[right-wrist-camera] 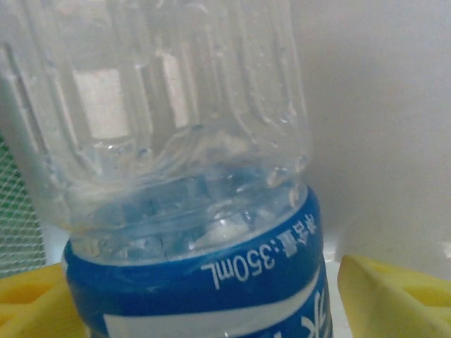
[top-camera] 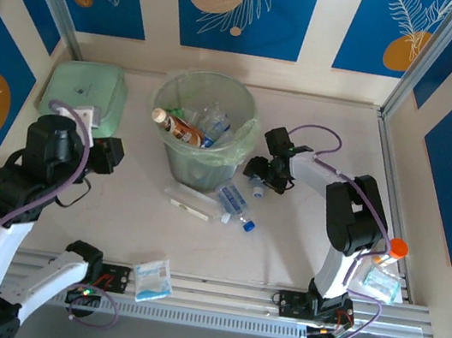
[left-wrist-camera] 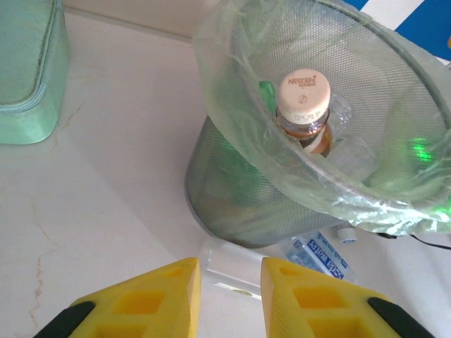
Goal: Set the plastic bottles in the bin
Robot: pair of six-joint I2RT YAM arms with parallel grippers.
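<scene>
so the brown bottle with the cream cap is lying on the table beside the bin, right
No. The brown bottle is inside the bin, cap up near the rim, not on the table. The left wrist view shows it.

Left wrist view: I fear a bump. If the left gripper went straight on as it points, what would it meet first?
Probably the bin, on its near side or rim; depth is hard to judge.
</scene>
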